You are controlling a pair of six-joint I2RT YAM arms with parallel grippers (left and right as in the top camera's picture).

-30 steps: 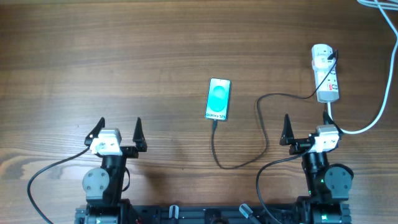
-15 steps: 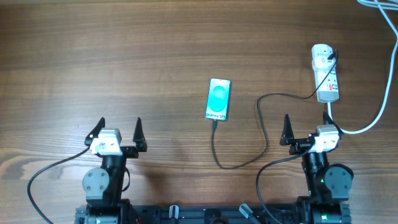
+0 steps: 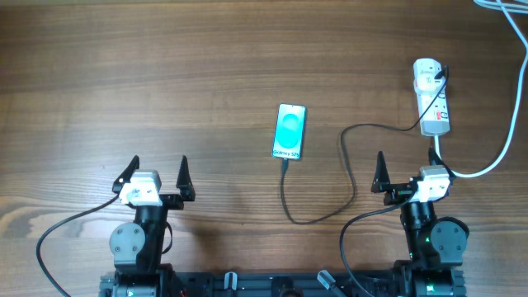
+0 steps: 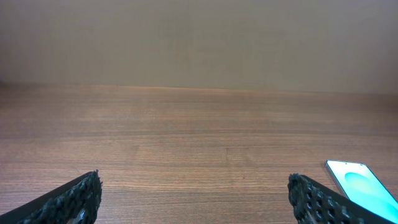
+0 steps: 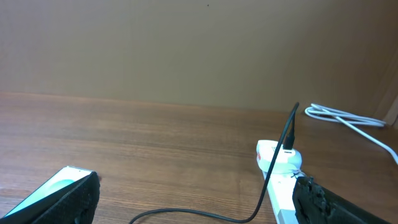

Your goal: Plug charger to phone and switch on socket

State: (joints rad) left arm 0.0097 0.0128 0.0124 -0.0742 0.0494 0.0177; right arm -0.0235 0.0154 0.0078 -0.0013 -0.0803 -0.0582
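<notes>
The phone (image 4: 362, 188) lies flat on the wooden table (image 4: 199, 137), cyan screen up, partly cut off by the frame edge. The jaws stand wide apart, one dark textured tip just left of the phone, the other well left of it.

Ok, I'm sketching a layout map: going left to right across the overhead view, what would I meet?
The left gripper → phone → socket. The charger runs from phone to socket and the right gripper overlaps the socket's span, so both are left out.
</notes>
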